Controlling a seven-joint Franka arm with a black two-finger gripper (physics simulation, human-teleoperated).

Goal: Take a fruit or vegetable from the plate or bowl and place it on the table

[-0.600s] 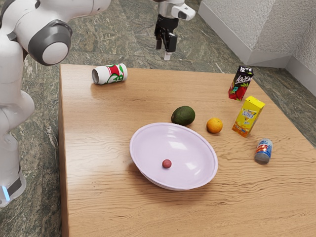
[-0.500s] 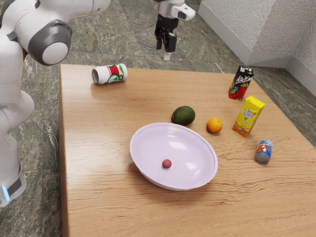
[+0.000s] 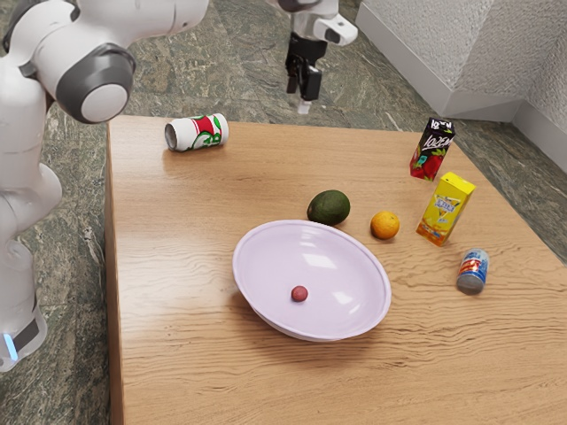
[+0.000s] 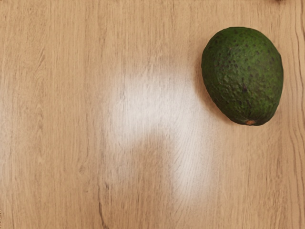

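Our arm (image 3: 164, 16) runs out of frame above the gripper (image 3: 304, 103), and we can't tell if it's clenched or released! Well below, the red fruit (image 3: 299, 293) sits inside the bowl (image 3: 350, 283).

- Avocado (image 3: 329, 207): below the gripper (image 3: 299, 96) and off to one side, a pale brown stem scar at one end.
- Orange (image 3: 384, 225): lower than the gripper, toward the exterior view's right, just beside the avocado.
- Black juice carton (image 3: 432, 149): upright, well off from the gripper toward that same side.
- Yellow juice carton (image 3: 446, 209): upright, same side of the gripper, near the black one.
- Blue-and-red can (image 3: 473, 271): same side, well apart from the gripper.
- White can (image 3: 197, 133): on its side, lower than the gripper, toward the exterior view's left.
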